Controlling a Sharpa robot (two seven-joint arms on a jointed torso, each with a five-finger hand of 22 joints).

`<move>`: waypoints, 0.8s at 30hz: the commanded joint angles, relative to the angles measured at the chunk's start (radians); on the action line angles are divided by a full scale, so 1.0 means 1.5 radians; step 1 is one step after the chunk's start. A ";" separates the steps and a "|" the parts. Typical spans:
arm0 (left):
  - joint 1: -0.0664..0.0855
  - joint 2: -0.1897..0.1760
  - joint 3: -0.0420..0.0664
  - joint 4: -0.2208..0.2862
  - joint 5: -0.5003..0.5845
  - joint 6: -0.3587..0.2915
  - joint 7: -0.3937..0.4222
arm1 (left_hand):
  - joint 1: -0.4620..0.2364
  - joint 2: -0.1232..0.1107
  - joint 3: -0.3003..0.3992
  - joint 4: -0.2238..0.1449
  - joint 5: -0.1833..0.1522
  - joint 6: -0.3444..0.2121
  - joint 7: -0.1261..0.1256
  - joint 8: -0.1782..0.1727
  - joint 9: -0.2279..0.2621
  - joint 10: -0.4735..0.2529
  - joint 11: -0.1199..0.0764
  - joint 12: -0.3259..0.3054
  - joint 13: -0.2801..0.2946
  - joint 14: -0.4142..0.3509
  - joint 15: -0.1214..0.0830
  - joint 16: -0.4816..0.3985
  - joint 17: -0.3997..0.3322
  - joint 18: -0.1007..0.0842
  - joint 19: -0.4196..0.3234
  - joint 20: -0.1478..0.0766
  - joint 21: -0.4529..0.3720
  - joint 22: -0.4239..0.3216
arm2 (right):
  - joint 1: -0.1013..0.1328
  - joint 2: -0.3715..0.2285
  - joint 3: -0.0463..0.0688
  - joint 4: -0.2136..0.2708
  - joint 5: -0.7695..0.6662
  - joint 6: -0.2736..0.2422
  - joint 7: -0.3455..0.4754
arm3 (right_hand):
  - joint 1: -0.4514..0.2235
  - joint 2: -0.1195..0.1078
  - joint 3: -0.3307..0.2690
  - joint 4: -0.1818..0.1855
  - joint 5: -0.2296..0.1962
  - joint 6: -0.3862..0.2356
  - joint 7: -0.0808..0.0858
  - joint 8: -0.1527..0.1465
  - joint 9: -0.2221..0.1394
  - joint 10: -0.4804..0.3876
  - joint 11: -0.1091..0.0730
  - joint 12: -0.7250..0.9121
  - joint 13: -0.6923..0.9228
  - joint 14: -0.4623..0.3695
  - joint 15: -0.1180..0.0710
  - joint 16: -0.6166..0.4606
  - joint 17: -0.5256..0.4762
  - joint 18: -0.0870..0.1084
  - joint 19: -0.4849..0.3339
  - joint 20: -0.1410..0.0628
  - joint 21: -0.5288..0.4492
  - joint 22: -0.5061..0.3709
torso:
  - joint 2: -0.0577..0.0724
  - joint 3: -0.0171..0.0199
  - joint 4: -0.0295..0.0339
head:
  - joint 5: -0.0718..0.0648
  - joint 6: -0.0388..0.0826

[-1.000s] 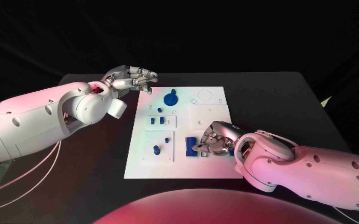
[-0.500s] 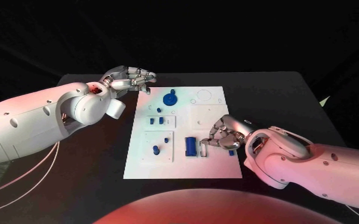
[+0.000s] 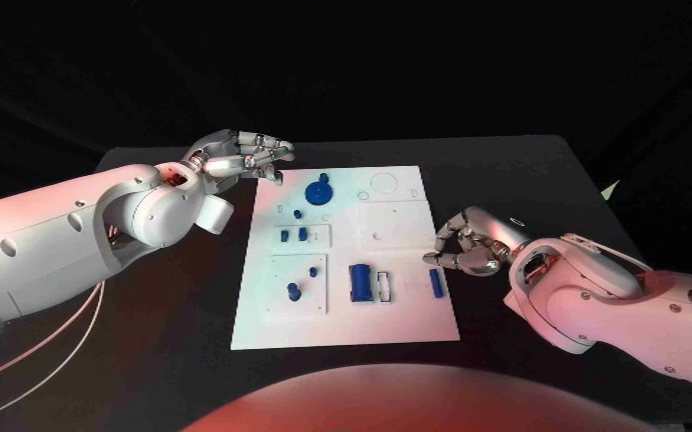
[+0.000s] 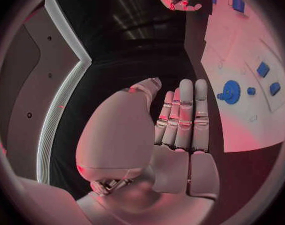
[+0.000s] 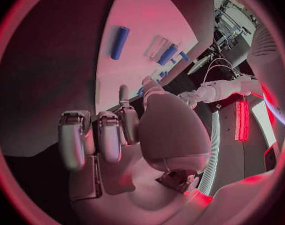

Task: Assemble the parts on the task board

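The white task board (image 3: 397,222) lies mid-table. At its far end sits a round blue part (image 3: 320,192), also in the left wrist view (image 4: 230,91). A blue block (image 3: 359,282) sits near the front, and a slim blue bar (image 3: 436,283) lies flat by the right edge, also in the right wrist view (image 5: 120,42). My right hand (image 3: 469,249) hovers just off the board's right edge beside the bar, fingers curled in, holding nothing. My left hand (image 3: 242,157) stays off the board's far left corner, fingers (image 4: 183,117) side by side, empty.
Small blue pieces (image 3: 293,235) sit in a raised square on the board's left, and two blue pegs (image 3: 294,292) stand in the square below. A dark-outlined empty rectangle lies next to the block. Black table (image 3: 534,192) surrounds the board.
My right hand has drawn back rightward from over the board's front parts to its right edge, uncovering the blue block and bar. The left hand has hardly moved.
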 commanded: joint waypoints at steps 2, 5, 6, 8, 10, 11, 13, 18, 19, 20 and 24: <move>0.000 0.001 0.000 0.005 0.004 0.003 0.011 | -0.008 0.001 0.004 0.000 0.000 -0.005 -0.002 0.003 -0.001 -0.005 0.001 0.003 -0.001 -0.001 0.003 -0.003 -0.001 0.007 0.005 0.002 -0.004 -0.001 | -0.017 -0.002 -0.002 -0.006 -0.040 0.000 -0.013 | 0.008 0.000 -0.003 0.001 -0.001 0.011 -0.001 0.001 -0.001 0.002 0.003 0.001 0.079 0.067 0.002 0.001 0.164 -0.004 0.049 0.004 -0.002 0.162 | 0.000 -0.0003 0.0016 | -0.002 0.000; 0.000 0.001 0.000 0.007 0.004 0.004 0.011 | -0.008 0.001 0.004 0.000 0.000 -0.005 -0.002 0.003 -0.001 -0.005 0.001 0.003 -0.001 -0.001 0.003 -0.003 -0.001 0.007 0.005 0.002 -0.004 -0.001 | -0.030 -0.002 -0.002 -0.009 -0.047 0.006 -0.023 | 0.009 0.000 -0.004 0.002 -0.003 0.019 -0.004 0.005 0.001 0.002 0.001 0.001 0.079 0.067 0.001 0.000 0.163 -0.004 0.049 0.004 -0.002 0.162 | 0.001 0.0001 0.0010 | -0.001 0.000; 0.000 0.000 0.000 0.007 0.004 0.004 0.011 | -0.008 0.001 0.004 0.000 0.000 -0.005 -0.002 0.003 -0.001 -0.005 0.001 0.003 -0.001 -0.001 0.003 -0.003 -0.001 0.007 0.005 0.002 -0.004 -0.001 | -0.033 -0.001 -0.002 -0.011 -0.049 0.008 -0.026 | 0.009 0.000 -0.004 0.002 -0.003 0.020 -0.004 0.005 0.001 0.002 0.001 0.001 0.079 0.067 0.001 0.000 0.163 -0.004 0.049 0.004 -0.002 0.162 | 0.000 -0.0001 0.0007 | 0.000 0.000; 0.000 0.000 0.000 0.008 0.004 0.004 0.012 | -0.008 0.001 0.004 0.000 0.000 -0.005 -0.002 0.003 -0.001 -0.005 0.001 0.003 -0.001 -0.001 0.003 -0.003 -0.001 0.007 0.005 0.002 -0.004 -0.001 | -0.039 0.002 -0.002 -0.013 -0.053 0.011 -0.031 | 0.007 -0.001 -0.006 0.002 -0.005 0.023 -0.005 0.007 0.001 0.002 0.000 0.001 0.079 0.067 0.000 0.000 0.163 -0.004 0.049 0.003 -0.003 0.162 | 0.000 -0.0002 0.0004 | -0.001 0.000; 0.000 0.000 0.000 0.008 0.004 0.004 0.012 | -0.008 0.001 0.004 0.000 0.000 -0.005 -0.002 0.003 -0.001 -0.005 0.001 0.003 -0.001 -0.001 0.003 -0.003 -0.001 0.007 0.005 0.002 -0.004 -0.001 | -0.043 0.006 -0.002 -0.016 -0.058 0.016 -0.035 | 0.006 -0.002 -0.008 0.003 -0.006 0.025 -0.005 0.007 0.002 0.002 -0.001 0.001 0.079 0.066 0.000 0.000 0.162 -0.004 0.049 0.003 -0.003 0.162 | 0.000 -0.0002 0.0005 | 0.000 0.000; 0.000 0.000 0.000 0.008 0.004 0.004 0.012 | -0.008 0.001 0.004 0.000 0.000 -0.005 -0.002 0.003 -0.001 -0.005 0.001 0.003 -0.001 -0.001 0.003 -0.003 -0.001 0.007 0.005 0.002 -0.004 -0.001 | -0.045 0.008 -0.002 -0.017 -0.059 0.018 -0.037 | 0.005 -0.003 -0.008 0.003 -0.007 0.026 -0.006 0.008 0.002 0.002 -0.001 0.001 0.079 0.066 0.000 0.000 0.161 -0.004 0.049 0.003 -0.003 0.162 | 0.001 -0.0001 0.0005 | 0.001 0.000; 0.000 0.000 0.000 0.008 0.004 0.005 0.012 | -0.008 0.001 0.004 0.000 0.000 -0.005 -0.002 0.003 -0.001 -0.005 0.001 0.003 -0.001 -0.001 0.003 -0.003 -0.001 0.007 0.005 0.002 -0.004 -0.001 | -0.048 0.012 -0.003 -0.019 -0.062 0.023 -0.040 | 0.004 -0.003 -0.009 0.003 -0.008 0.027 -0.006 0.008 0.002 0.002 -0.001 0.000 0.078 0.066 0.000 0.000 0.161 -0.004 0.048 0.003 -0.004 0.162 | 0.001 0.0002 0.0016 | 0.000 0.000; 0.000 -0.001 0.000 0.008 0.004 0.005 0.012 | -0.008 0.001 0.004 0.000 0.000 -0.005 -0.002 0.003 -0.001 -0.005 0.001 0.003 -0.001 -0.001 0.003 -0.003 -0.001 0.007 0.005 0.002 -0.004 -0.001 | -0.055 0.020 -0.003 -0.026 -0.069 0.034 -0.047 | 0.003 -0.003 -0.011 0.003 -0.010 0.030 -0.007 0.009 0.002 0.003 -0.002 0.001 0.079 0.066 -0.001 0.000 0.161 -0.004 0.048 0.003 -0.004 0.162 | 0.001 -0.0001 0.0013 | 0.001 0.000; 0.000 -0.001 0.000 0.008 0.004 0.004 0.011 | -0.008 0.001 0.004 0.000 0.000 -0.005 -0.002 0.003 -0.001 -0.005 0.001 0.003 -0.001 -0.001 0.003 -0.003 -0.001 0.007 0.005 0.002 -0.004 -0.001 | -0.056 0.022 -0.003 -0.026 -0.069 0.035 -0.047 | 0.003 -0.003 -0.011 0.003 -0.010 0.030 -0.007 0.009 0.002 0.003 -0.002 0.001 0.079 0.066 -0.001 0.000 0.161 -0.004 0.048 0.003 -0.004 0.162 | 0.001 -0.0003 0.0010 | 0.001 0.000; 0.000 -0.001 0.000 0.008 0.004 0.004 0.011 | -0.008 0.002 0.005 -0.001 0.000 -0.005 -0.002 0.004 -0.001 -0.006 0.001 0.003 -0.001 -0.002 0.003 -0.003 -0.001 0.007 0.005 0.002 -0.004 -0.001 | -0.058 0.023 -0.003 -0.027 -0.070 0.037 -0.048 | 0.003 -0.003 -0.011 0.003 -0.010 0.030 -0.007 0.009 0.002 0.003 -0.002 0.001 0.079 0.066 -0.001 0.000 0.161 -0.004 0.048 0.003 -0.004 0.162 | 0.001 -0.0004 0.0009 | 0.001 0.000; 0.000 -0.002 0.000 0.008 0.004 0.005 0.011 | -0.008 0.002 0.005 -0.001 0.000 -0.005 -0.002 0.004 -0.001 -0.006 0.001 0.003 -0.001 -0.002 0.003 -0.003 -0.001 0.007 0.005 0.002 -0.004 -0.001 | -0.063 0.029 -0.003 -0.031 -0.072 0.042 -0.049 | 0.003 -0.003 -0.011 0.003 -0.010 0.030 -0.007 0.009 0.002 0.003 -0.002 0.001 0.079 0.066 -0.001 0.000 0.161 -0.004 0.048 0.003 -0.004 0.162 | 0.000 -0.0004 0.0010 | 0.002 0.000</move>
